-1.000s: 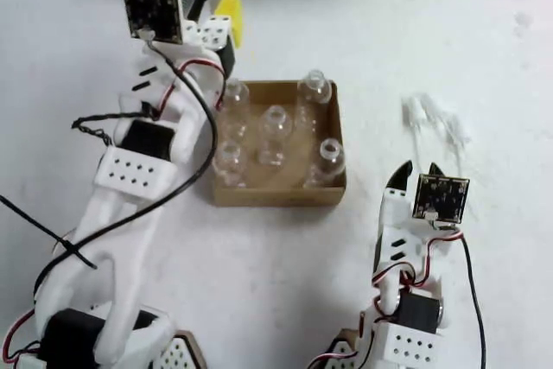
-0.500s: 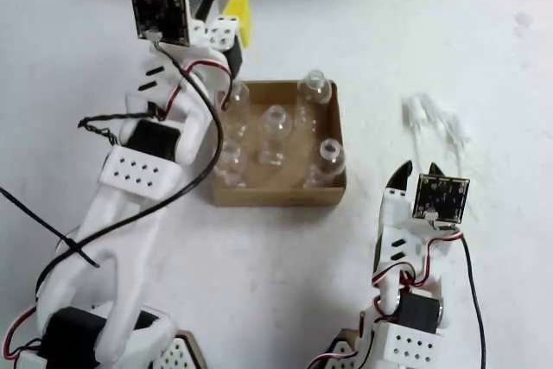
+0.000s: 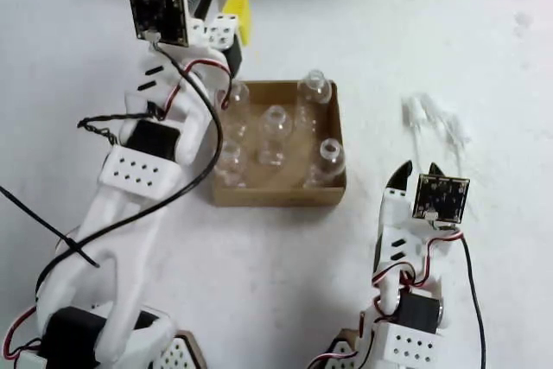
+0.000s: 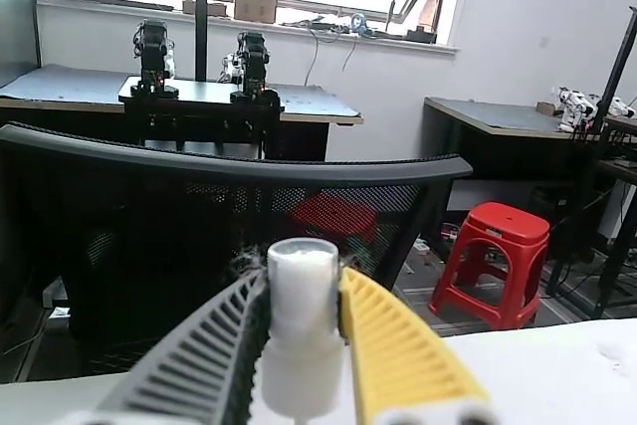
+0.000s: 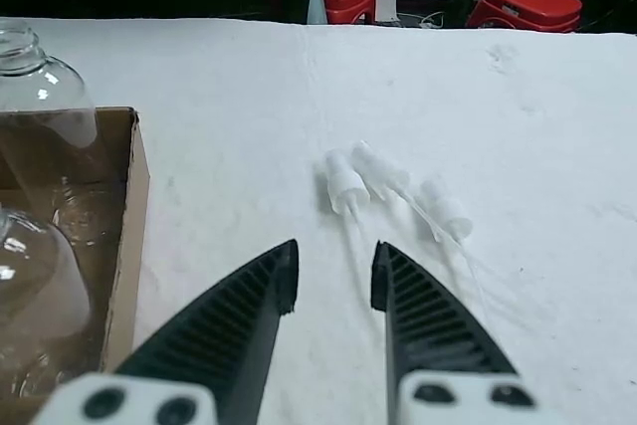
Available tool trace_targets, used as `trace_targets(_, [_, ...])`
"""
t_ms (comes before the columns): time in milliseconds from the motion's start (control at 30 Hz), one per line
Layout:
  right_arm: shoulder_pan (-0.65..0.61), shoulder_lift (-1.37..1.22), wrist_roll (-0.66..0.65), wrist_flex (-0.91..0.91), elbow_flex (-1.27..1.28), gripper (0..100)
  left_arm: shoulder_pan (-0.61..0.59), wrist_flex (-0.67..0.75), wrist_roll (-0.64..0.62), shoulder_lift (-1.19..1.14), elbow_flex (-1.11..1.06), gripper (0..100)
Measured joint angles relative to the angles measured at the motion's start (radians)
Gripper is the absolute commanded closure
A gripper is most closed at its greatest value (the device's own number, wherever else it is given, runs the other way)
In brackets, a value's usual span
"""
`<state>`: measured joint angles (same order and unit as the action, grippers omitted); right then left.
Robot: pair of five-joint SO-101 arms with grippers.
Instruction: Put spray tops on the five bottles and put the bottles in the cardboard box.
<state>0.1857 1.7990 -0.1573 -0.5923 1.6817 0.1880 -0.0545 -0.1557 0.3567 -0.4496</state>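
**Spray top's in the air, bottles already boxed with bare necks**

The spray top (image 4: 302,335) is pinched round its body by the left gripper (image 4: 304,281), jaws closed snug on it, held up past the far side of the cardboard box (image 3: 276,194). Looks like light, hard, slick plastic, so I'd keep the grip on the thick part. Five bottles (image 3: 275,123) stand in the box, clear and probably tippy. The right gripper (image 5: 333,276) is partly open, holding nothing, near the loose spray tops (image 5: 388,181) with their thin tubes.

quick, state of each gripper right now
Left gripper: shut on a spray top.
Right gripper: open, holding nothing.
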Motion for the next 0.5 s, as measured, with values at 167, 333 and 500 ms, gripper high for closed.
trace_targets(167, [0.000, 0.000, 0.000, 0.000, 0.000, 89.3, 0.000, 0.000, 0.000, 0.000, 0.000, 98])
trace_targets(333, [0.000, 0.000, 0.000, 0.000, 0.000, 89.3, -0.002, 0.000, 0.000, 0.000, 0.000, 98])
trace_targets(500, [0.000, 0.000, 0.000, 0.000, 0.000, 89.3, -0.051, 0.000, 0.000, 0.025, 0.000, 98])
